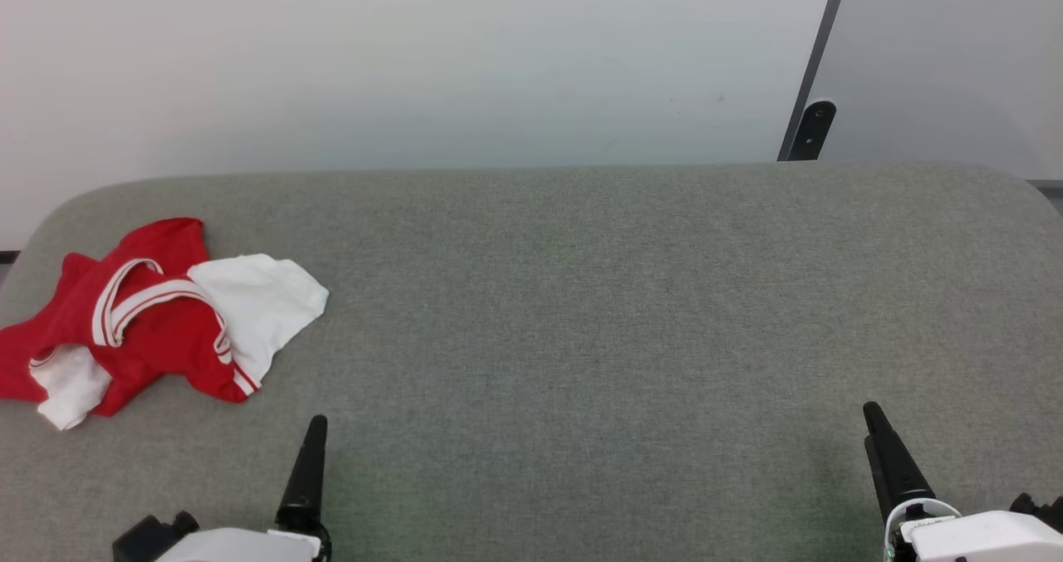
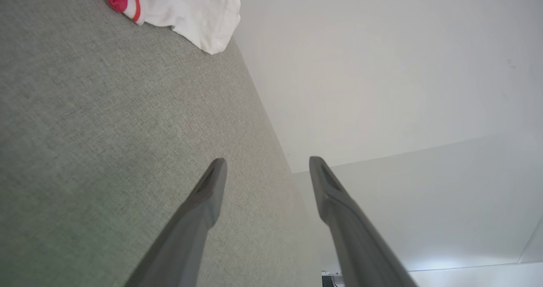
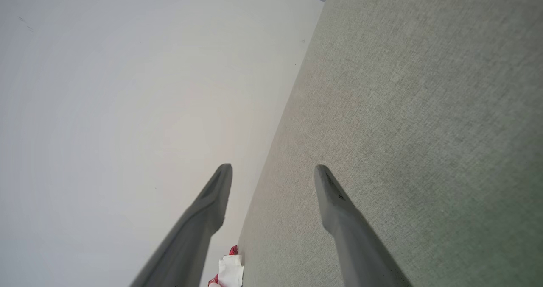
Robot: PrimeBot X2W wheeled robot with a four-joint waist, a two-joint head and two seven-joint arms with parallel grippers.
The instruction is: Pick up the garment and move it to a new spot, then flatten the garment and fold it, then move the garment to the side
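The garment (image 1: 158, 313) is seen crumpled in a loose heap: red body, white sleeves, and a band of red-and-white striped trim looping across the top of the pile. One white sleeve is spread out toward the middle of the grey cloth-covered table (image 1: 581, 296), and a second patch of white is tucked under the red at the near-left edge of the heap. The heap is set at the far left of the table, close to its rounded back corner.

The left gripper (image 2: 267, 162) is held with its two dark fingers spread wide and nothing is pinched between them. The garment lies ahead of it and off to its left, near but not touched. The right gripper (image 3: 272, 168) is likewise spread wide with nothing between its fingers, low at the right side of the table and well apart from the garment. In the right wrist view a small scrap of red and white is glimpsed by one finger — probably the same garment, though too little is shown to be certain.
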